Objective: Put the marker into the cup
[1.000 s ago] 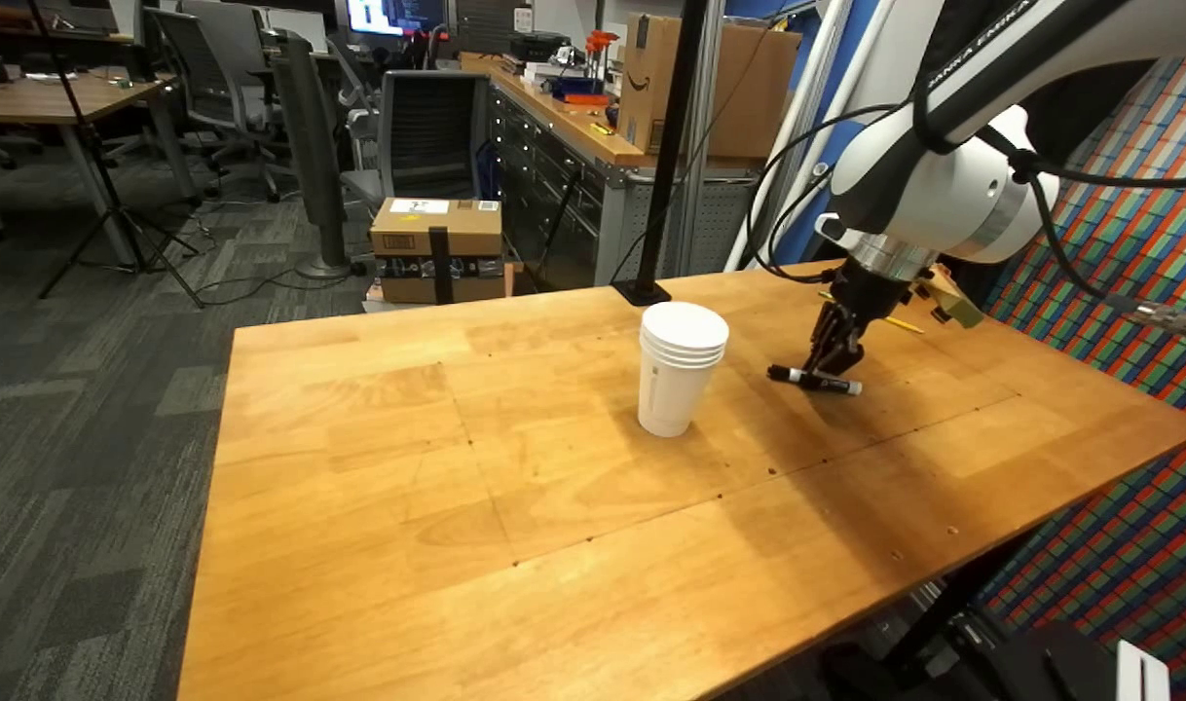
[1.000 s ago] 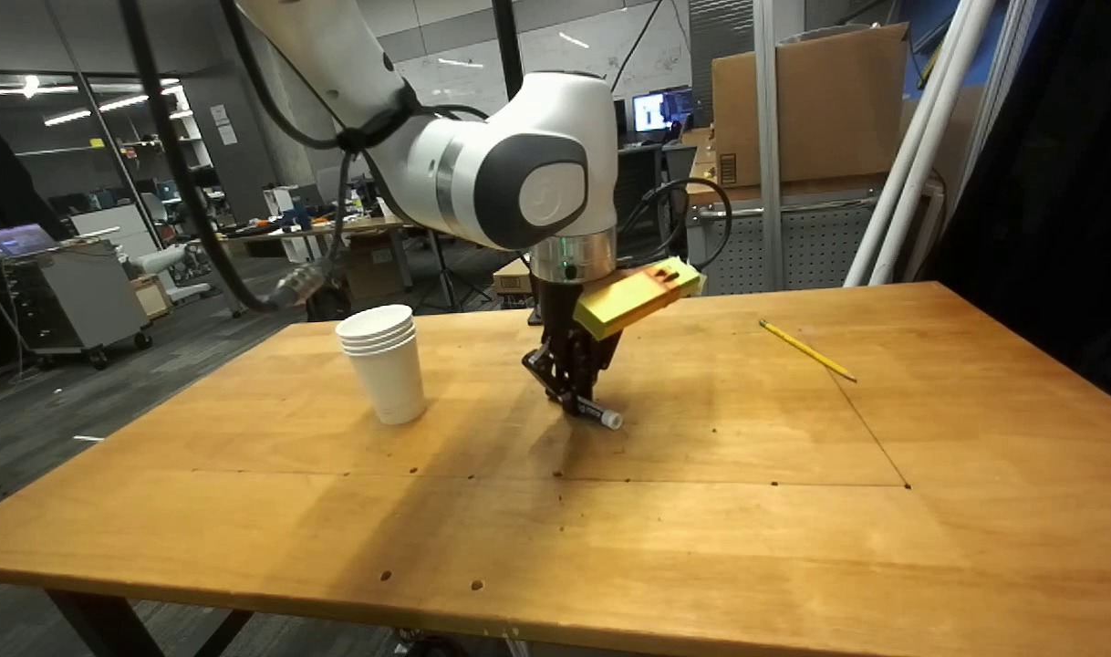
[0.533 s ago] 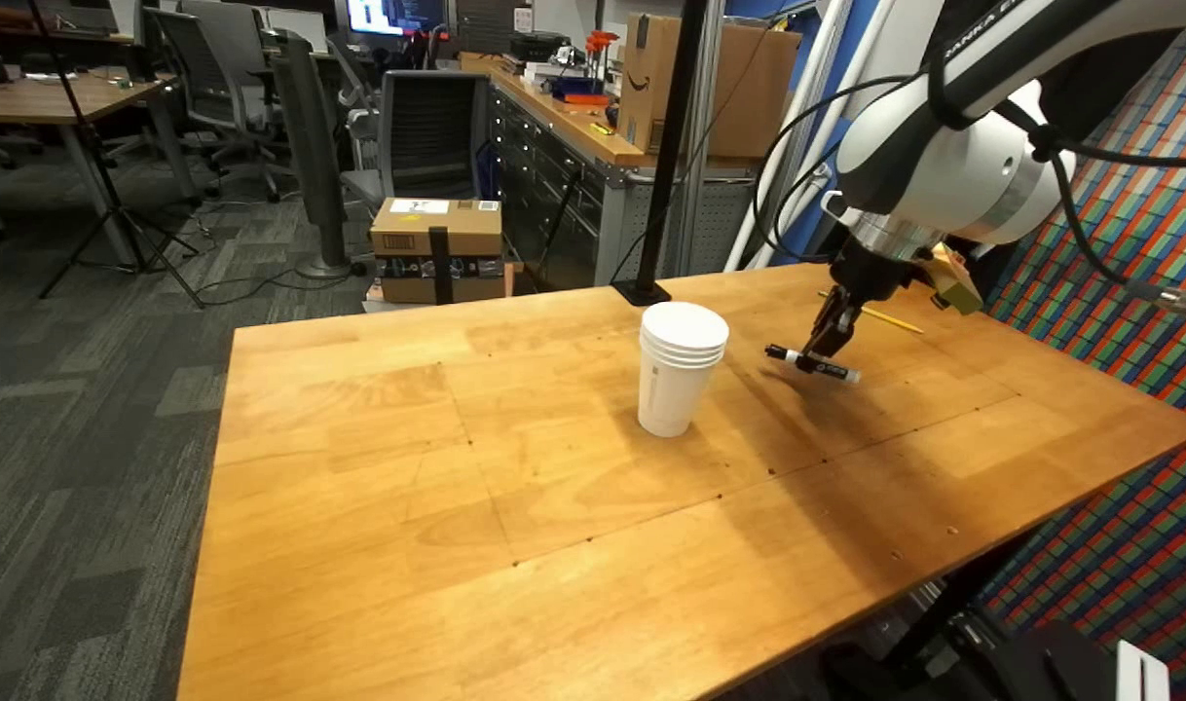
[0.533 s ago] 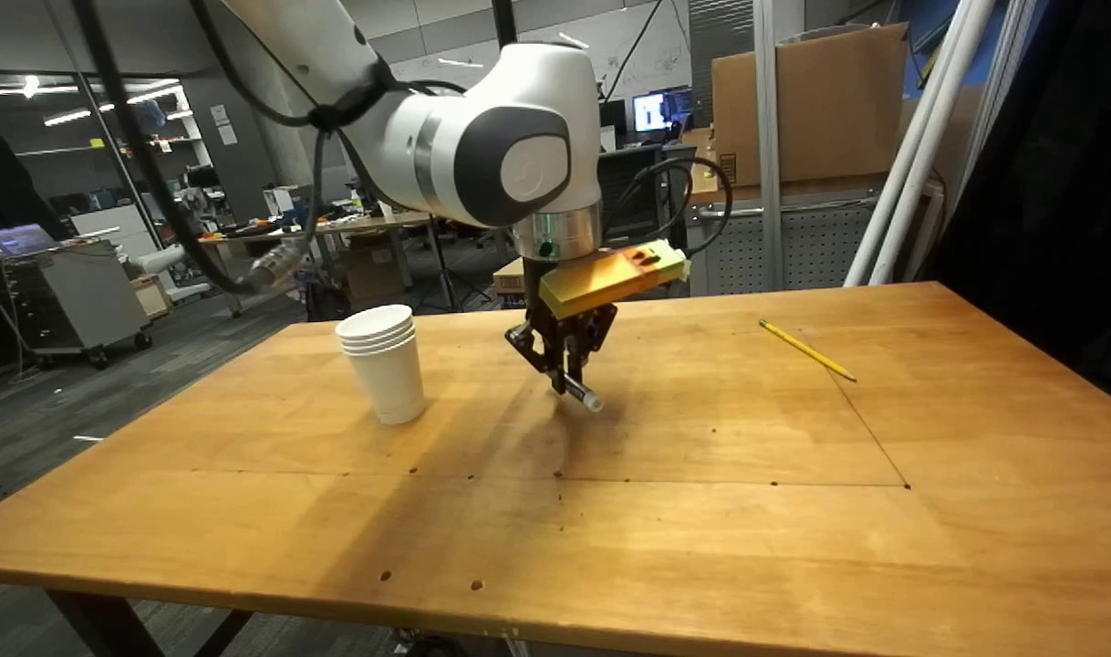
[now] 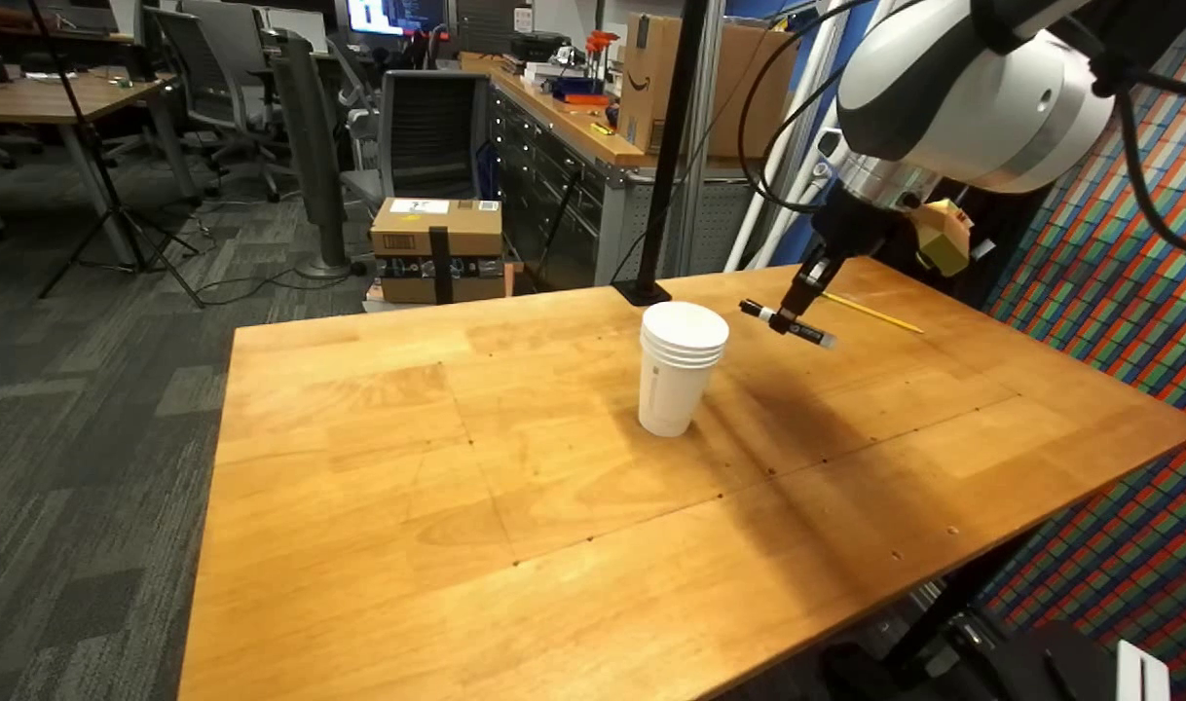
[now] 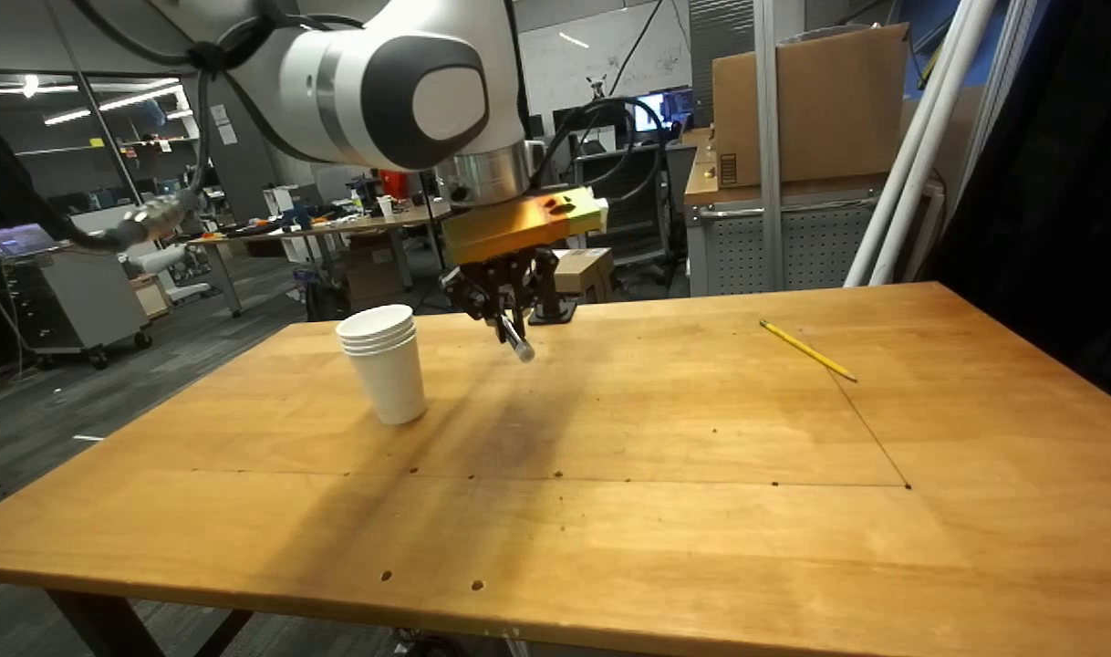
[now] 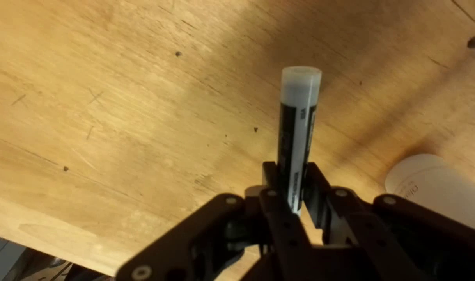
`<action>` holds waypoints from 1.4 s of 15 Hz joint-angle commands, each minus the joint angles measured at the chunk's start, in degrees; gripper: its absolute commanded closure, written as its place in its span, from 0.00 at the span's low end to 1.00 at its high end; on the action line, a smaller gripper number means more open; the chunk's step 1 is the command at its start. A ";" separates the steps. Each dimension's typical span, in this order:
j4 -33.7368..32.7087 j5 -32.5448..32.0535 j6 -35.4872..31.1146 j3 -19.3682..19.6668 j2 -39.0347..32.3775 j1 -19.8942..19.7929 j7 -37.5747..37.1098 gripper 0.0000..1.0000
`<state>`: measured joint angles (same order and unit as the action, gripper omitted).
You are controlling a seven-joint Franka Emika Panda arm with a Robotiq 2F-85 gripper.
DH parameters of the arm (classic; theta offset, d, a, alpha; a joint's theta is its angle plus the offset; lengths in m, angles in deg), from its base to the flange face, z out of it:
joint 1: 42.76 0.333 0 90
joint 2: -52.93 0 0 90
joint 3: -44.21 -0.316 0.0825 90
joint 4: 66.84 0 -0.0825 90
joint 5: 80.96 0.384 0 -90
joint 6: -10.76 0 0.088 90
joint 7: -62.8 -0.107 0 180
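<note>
I've got the marker (image 7: 298,125) in my pincer (image 7: 291,177), clamped crosswise on the barrel around mid-length. It's up off the worktop (image 6: 665,547), near the cup (image 5: 679,385) but apart from it. Pale end shows lower in both exterior views; I read that as nearer flat than end-down.

Handling, best guess: light, stiff, hard plastic. Won't crush at a normal squeeze. Barrel looks smooth and round, so I'd expect slip or pivot about the pinch before any breakage. Straight barrel is the right place to hold; mid-length should balance well for the carry. I'd avoid both ends: pale one gives little to bite on, black one looks like a cap and might pull loose.

Cup stands upright, and the stacked rims read as several nested. Walls look like paper: thin, light, easy to dent or tip. No reason to grab it, just don't brush it.

Catch: marker looks about as long as the mouth is wide, so let go flat it could bridge the rim. Needs an end-down tilt, centred over the mouth, then release. Pivot from a knock on the rim is what I'd watch. Can't tell how deep the top cup is; no view shows its floor.
</note>
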<state>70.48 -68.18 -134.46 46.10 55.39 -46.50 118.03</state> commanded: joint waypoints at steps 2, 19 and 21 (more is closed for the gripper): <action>2.49 -0.44 -0.85 -0.88 5.48 2.80 -9.91 0.93; 6.50 -18.40 -14.15 -7.17 10.67 6.66 -49.94 0.93; 6.47 -20.66 -13.90 -7.88 11.73 6.53 -53.51 0.93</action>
<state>75.63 -85.23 -147.87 39.92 63.57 -38.94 70.29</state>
